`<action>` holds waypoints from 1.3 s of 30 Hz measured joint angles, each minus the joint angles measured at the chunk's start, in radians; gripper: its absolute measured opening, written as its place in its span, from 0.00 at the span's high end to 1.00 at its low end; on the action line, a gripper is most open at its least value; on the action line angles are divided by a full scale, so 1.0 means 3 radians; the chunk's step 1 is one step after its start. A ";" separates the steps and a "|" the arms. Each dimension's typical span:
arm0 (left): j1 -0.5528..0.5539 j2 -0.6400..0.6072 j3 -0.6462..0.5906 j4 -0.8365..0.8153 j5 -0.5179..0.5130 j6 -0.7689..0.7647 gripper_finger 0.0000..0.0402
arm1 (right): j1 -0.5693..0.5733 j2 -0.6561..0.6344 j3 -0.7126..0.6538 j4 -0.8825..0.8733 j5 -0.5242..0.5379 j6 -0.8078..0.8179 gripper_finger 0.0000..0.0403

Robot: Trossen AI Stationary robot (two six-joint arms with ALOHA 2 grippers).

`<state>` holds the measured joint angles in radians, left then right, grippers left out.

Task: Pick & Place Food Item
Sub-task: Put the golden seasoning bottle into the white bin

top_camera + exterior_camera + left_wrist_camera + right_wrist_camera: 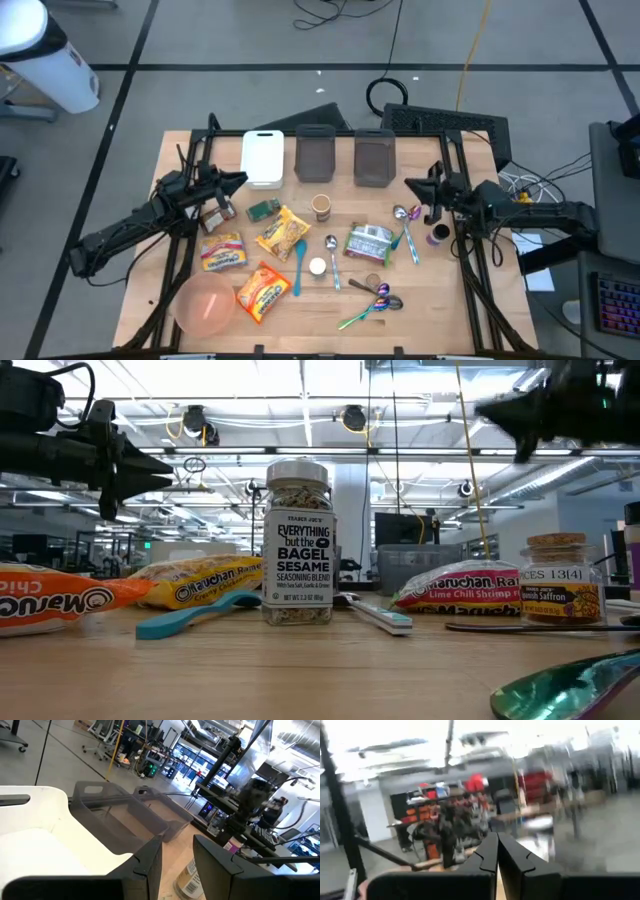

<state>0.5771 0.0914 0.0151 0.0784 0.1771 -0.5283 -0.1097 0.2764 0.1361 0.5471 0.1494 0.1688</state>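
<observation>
Pale wooden table [440,300], glossy plastic noodle packet [262,291], clear-sided seasoning jar [297,543], shiny iridescent metal spoon [372,306].

Both arms are dark, almost black, built of slim tubular links with bulkier joint housings. The left gripper [238,180] and right gripper [410,184] each end in two flat, angular black fingers [150,862] with stepped inner edges.

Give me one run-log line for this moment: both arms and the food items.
left gripper: raised, empty, fingers apart | right gripper: raised, shut, empty | ramen packs: on table | seasoning jar: upright
</observation>
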 joint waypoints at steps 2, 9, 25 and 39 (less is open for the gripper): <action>0.0000 0.0000 0.0000 0.0001 -0.0001 0.0000 0.71 | 0.0002 0.0127 0.0250 0.0088 -0.0089 -0.0430 1.00; 0.0000 0.0000 0.0000 0.0001 -0.0001 0.0000 0.71 | 0.0001 0.0873 0.1339 -0.0155 -0.0062 -0.1248 1.00; 0.0000 0.0001 -0.0001 0.0109 -0.0047 -0.0145 0.71 | -0.0142 0.3232 0.2912 -0.0254 0.0536 -0.0479 1.00; 0.0000 0.0000 0.0000 0.1276 -0.0361 -0.1227 0.71 | -0.0139 0.3657 0.2971 -0.0034 0.0534 0.0914 1.00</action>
<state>0.5770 0.0914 0.0151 0.4612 0.0688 -0.8963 -0.1513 1.3735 1.0275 0.5369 0.3096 0.4431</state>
